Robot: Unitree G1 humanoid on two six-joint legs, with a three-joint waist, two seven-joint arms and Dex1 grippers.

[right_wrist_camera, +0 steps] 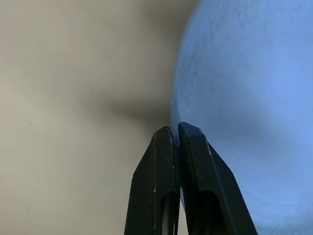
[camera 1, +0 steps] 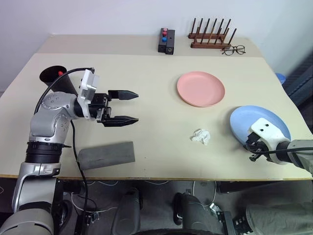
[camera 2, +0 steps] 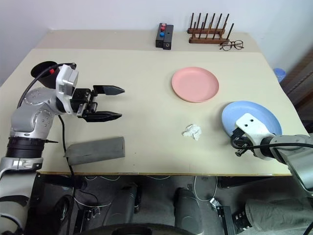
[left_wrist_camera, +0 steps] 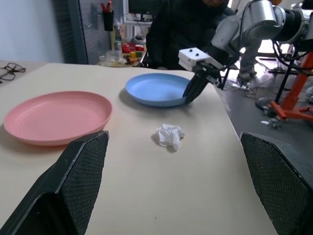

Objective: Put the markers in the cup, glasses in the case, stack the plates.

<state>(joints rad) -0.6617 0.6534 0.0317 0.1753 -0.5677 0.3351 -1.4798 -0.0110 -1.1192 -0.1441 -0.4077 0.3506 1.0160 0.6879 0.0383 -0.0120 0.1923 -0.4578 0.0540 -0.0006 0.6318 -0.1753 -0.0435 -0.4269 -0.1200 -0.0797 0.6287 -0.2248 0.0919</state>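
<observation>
Down at the table's near right corner, the right gripper has its jaws pinched together on the blue plate's near-left rim. From there the pink plate lies toward the far edge and a little inward, well apart, so stacking looks like the right arm's job. The left gripper hangs level over the near left side, jaws wide apart, holding nothing. A crumpled paper scrap sits between the plates, nearer the front edge.

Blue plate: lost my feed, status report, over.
Right pincer shut on blue plate rim. Left pincer open, level above the table, holding nothing. Pink plate apart, unstacked. Crumpled paper lies between the plates.
</observation>
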